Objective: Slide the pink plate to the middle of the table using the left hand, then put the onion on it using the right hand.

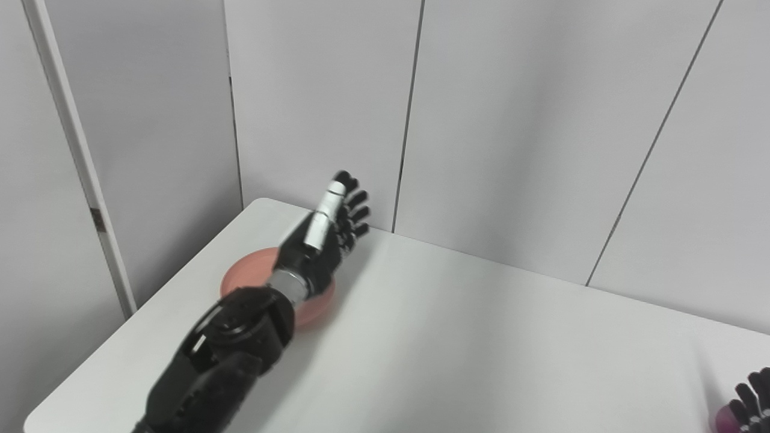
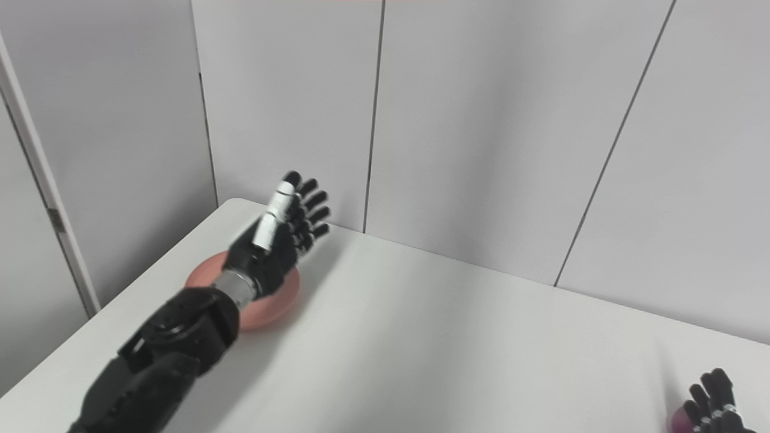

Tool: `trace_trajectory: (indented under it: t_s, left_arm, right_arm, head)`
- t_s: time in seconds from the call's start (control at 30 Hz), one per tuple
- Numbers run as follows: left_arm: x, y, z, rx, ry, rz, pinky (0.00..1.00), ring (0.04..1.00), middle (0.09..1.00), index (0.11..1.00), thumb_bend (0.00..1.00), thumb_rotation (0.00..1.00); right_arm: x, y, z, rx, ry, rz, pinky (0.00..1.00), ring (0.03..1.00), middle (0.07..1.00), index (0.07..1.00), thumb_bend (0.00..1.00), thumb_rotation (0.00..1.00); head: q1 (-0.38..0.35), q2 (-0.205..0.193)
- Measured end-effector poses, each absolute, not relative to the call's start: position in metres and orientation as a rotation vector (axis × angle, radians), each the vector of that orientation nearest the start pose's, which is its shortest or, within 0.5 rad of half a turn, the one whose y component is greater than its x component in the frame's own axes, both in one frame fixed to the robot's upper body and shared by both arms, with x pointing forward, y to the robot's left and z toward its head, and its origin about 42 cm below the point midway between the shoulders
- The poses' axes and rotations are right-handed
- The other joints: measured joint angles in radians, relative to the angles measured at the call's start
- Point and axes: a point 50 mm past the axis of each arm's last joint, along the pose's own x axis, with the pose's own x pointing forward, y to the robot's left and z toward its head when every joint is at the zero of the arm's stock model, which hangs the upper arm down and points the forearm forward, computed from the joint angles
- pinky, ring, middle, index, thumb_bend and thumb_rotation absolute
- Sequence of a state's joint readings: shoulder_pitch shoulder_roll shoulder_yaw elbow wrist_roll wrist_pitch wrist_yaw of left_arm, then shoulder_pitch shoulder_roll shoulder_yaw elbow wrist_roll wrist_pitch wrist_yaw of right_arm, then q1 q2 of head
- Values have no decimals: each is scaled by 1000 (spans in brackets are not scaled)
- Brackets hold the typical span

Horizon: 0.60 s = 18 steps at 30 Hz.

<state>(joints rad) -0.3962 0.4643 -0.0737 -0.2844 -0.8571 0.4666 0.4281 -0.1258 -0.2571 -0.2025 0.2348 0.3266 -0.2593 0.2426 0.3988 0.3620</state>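
The left robot hand (image 1: 328,231) is black, jointed plastic with a white-and-silver segment along the thumb side and a brushed metal wrist collar. Its fingers are straight and slightly spread, pointing toward the far wall, holding nothing. It is over the far right part of the pink plate (image 1: 248,275); whether the palm touches the plate cannot be told. The plate is round, smooth and matte, with a raised rim, and sits near the far left corner of the bench (image 1: 457,343), partly hidden by the wrist and the bulky black forearm.

The bench is a flat, smooth white surface with a rounded corner. Behind it stand plain pale grey wall panels (image 1: 313,102) divided by thin dark seams.

At the near right edge, only the dark fingertips of the right robot hand (image 2: 714,398) show, curled against a glossy purple-pink rounded thing, the onion (image 2: 681,419); whether it is gripped cannot be told.
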Motion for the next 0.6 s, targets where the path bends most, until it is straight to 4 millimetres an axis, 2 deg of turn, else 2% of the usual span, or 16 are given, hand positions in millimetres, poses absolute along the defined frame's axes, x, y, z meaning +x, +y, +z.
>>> trace_trajectory:
  t_s: [0.17,0.33,0.47,0.6]
  left_arm:
    - [377,308,280,-244,-7,-67,1000,984,960,970,679,994]
    - [388,336,285,-187,-19,-31,1000,948,933,944,703,999]
    - [391,357,295,-151,-39,12,1000,954,931,940,693,1000]
    - [395,376,294,-134,-23,26,1000,951,916,923,677,1000]
  right_arm:
    - [317,-346,112,49,-216,8,1000,1000,1000,1000,804,1000]
    - [317,-346,112,49,-216,8,1000,1000,1000,1000,837,1000]
    - [317,-346,112,50,-215,15,1000,1000,1000,1000,798,1000]
    - [318,-347,111,51,-211,15,1000,1000,1000,1000,836,1000]
  head:
    - [2,-2]
    - [5,-3]
    - [12,-3]
    - [11,-6]
